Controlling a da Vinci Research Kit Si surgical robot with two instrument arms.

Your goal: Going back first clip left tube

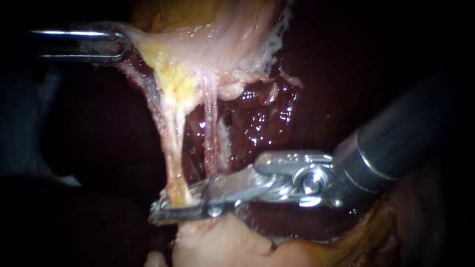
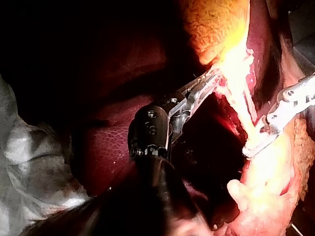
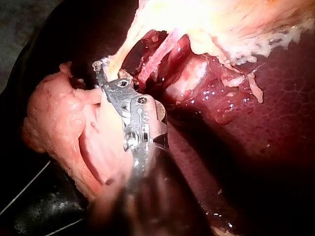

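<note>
Axis of the left tube (image 1: 171, 148) runs steeply down from the pale tissue (image 1: 208, 44) into the right instrument (image 1: 162, 209), its tool clamped crosswise on the tube's lower end; retreat likely lies rightward along the shaft; left instrument (image 1: 118, 45) grips that tissue.

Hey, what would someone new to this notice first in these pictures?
The shiny silver right instrument enters from the right, its tip at the foot of the yellowish left tube. Above, the steel left instrument holds the pale gallbladder taut over the glistening dark red liver.
</note>
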